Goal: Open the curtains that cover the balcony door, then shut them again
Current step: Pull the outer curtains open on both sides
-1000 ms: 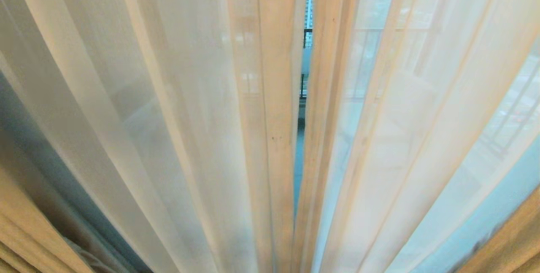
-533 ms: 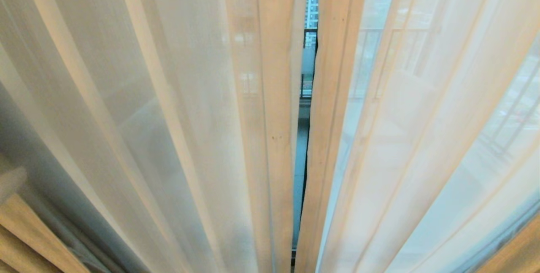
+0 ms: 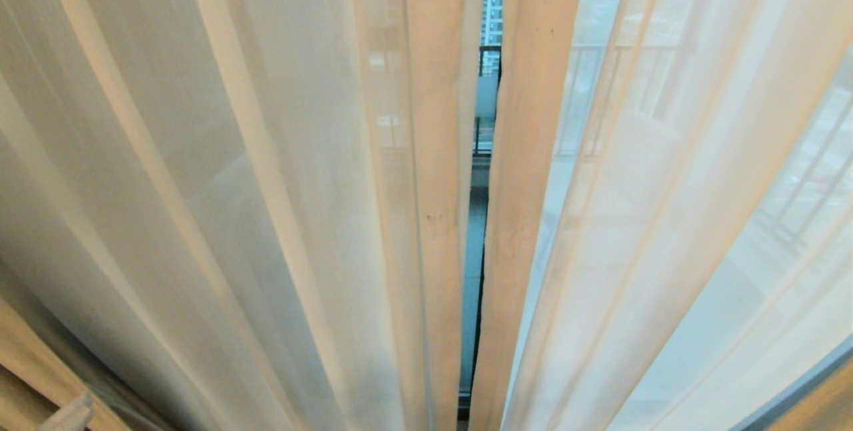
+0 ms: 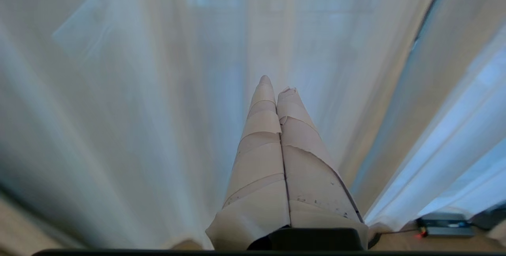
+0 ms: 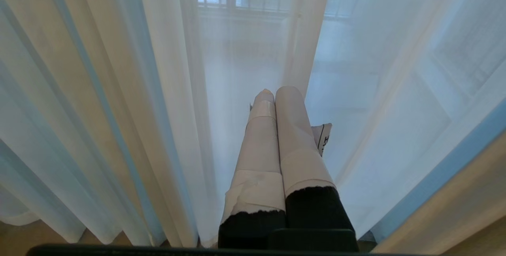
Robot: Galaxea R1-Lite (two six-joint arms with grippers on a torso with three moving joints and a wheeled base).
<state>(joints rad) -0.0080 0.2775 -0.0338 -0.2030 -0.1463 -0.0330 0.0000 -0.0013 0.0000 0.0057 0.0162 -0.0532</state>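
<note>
two sheer curtains (image 3: 266, 184) hang lengthwise top to floor, a narrow slit between. left gripper (image 4: 275, 86) and right gripper (image 5: 276, 91): fingers pressed together, holding nothing.

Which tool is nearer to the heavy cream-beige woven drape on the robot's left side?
Left. The left tool sits beside that drape, low down; the right tool points at the thin white sheer curtain, away from it.

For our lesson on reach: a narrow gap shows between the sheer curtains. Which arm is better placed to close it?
Probably the right: the right gripper, shut, points at a sheer's hemmed edge; the left gripper faces plain folds, far from the gap.
</note>
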